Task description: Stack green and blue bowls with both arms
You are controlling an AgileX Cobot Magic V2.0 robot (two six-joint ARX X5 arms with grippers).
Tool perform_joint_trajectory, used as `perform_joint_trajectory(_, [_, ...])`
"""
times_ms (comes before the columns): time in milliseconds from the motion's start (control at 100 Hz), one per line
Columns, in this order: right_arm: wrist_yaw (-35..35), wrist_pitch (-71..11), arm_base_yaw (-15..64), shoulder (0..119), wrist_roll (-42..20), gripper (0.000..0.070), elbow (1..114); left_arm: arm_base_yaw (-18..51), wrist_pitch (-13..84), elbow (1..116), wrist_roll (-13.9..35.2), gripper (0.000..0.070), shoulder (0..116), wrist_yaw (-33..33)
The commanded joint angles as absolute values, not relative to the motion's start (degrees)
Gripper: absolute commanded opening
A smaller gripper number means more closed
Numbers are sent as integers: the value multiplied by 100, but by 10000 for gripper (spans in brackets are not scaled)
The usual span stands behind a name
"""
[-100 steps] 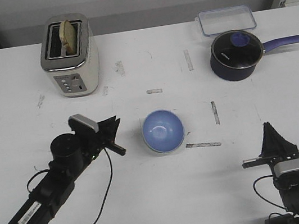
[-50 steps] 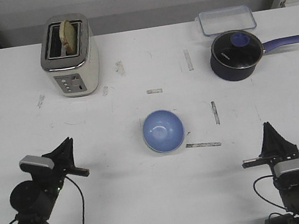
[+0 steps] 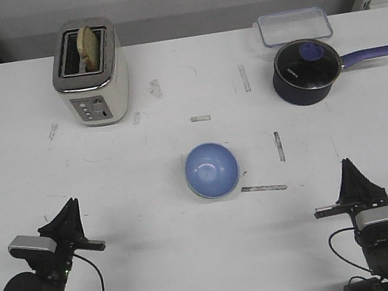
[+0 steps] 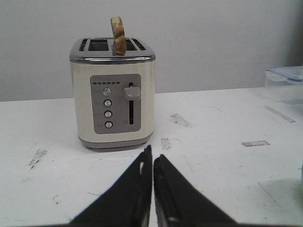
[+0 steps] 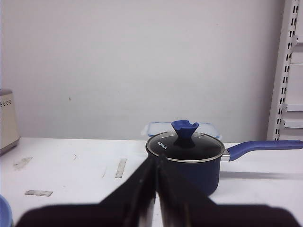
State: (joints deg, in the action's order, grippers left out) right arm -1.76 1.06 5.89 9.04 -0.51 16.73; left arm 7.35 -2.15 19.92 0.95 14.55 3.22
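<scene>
The blue bowl sits upright in the middle of the table. A thin pale mint edge peeks out under its near right rim, so the green bowl seems to lie beneath it, mostly hidden. My left gripper rests at the near left of the table, well away from the bowls, shut and empty, its tips pointing toward the toaster. At the near right, my right gripper is also shut and empty, with its tips aimed at the saucepan. A sliver of the blue bowl shows in the right wrist view.
A cream toaster with a bread slice in it stands at the back left. A dark navy saucepan with a glass lid and long handle is at the back right, with a clear container behind it. Grey tape marks dot the table.
My left arm has pulled back from beside the blue bowl to the near left edge of the table. The right arm and the bowls have stayed put.
</scene>
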Motion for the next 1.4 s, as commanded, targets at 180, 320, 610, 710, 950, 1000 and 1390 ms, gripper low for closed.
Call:
perform_joint_trajectory(180, [-193, 167, 591, 899, -148, 3, 1688, 735, -268, 2005, 64, 1, 1452, 320])
perform_joint_trajectory(320, [-193, 167, 591, 899, -148, 3, 1686, 735, -268, 2005, 64, 1, 1452, 322])
perform_joint_trajectory(610, [-193, 167, 591, 899, -148, 3, 1686, 572, -185, 1903, 64, 1, 1238, 298])
perform_joint_trajectory(710, [-193, 167, 591, 899, -148, 3, 1686, 336, -351, 1667, 64, 1, 1013, 298])
perform_joint_trajectory(950, [-193, 167, 591, 899, -148, 3, 1686, 78, -353, 1026, 64, 1, 456, 145])
perform_joint_trajectory(1000, [-193, 167, 591, 899, -148, 3, 1688, 78, -355, 884, 64, 1, 318, 113])
perform_joint_trajectory(1390, [-193, 167, 591, 899, -148, 3, 1688, 115, -860, 71, 71, 2, 16, -108])
